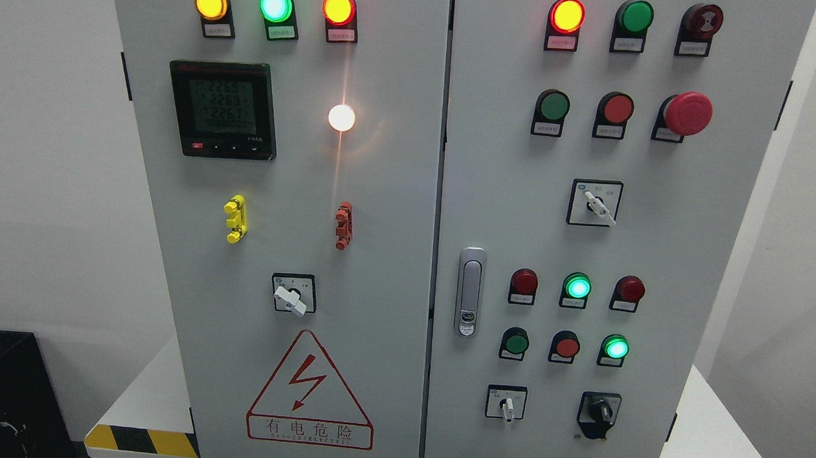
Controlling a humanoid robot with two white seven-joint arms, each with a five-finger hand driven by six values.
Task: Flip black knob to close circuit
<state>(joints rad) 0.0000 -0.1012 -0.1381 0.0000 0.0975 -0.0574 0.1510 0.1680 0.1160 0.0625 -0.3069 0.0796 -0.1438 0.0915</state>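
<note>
The black knob sits at the lower right of the grey electrical cabinet's right door, on a black plate, its handle pointing roughly downward. A white-handled selector switch is to its left. No robot hand or arm shows in the head view.
Lit and unlit indicator lamps and push buttons cover both doors, with a red mushroom stop button, a digital meter, a door latch, two more white selector switches and a high-voltage warning triangle. A black box stands at lower left.
</note>
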